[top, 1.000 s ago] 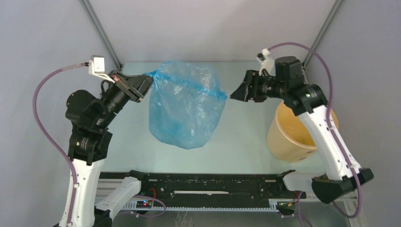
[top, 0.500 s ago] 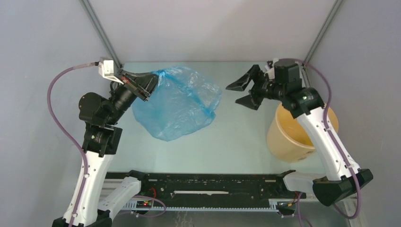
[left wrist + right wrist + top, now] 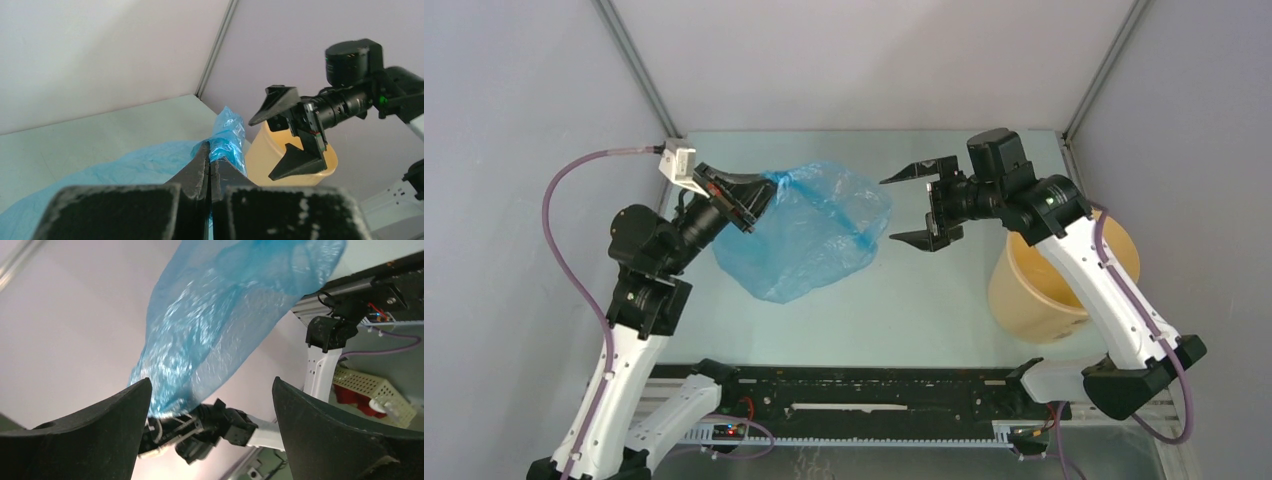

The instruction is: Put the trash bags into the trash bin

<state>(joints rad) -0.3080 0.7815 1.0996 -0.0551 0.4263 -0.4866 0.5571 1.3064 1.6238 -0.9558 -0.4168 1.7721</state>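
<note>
The light-blue trash bag point(image 3: 809, 240) hangs from my left gripper point(image 3: 764, 192), which is shut on a bunched edge of it point(image 3: 227, 140); the bag's body drapes down toward the table. My right gripper point(image 3: 909, 205) is open and empty, just right of the bag and apart from it. In the right wrist view the bag point(image 3: 225, 310) hangs ahead between the spread fingers. The tan trash bin point(image 3: 1049, 290) stands upright at the right, partly hidden by the right arm; it also shows in the left wrist view point(image 3: 260, 160).
Grey enclosure walls and slanted metal posts point(image 3: 634, 65) bound the table. A black rail point(image 3: 864, 395) with electronics runs along the near edge between the arm bases.
The right gripper let go of the bag, opened and turned. The bag went from stretched between both grippers to hanging from the left one, which moved right.
</note>
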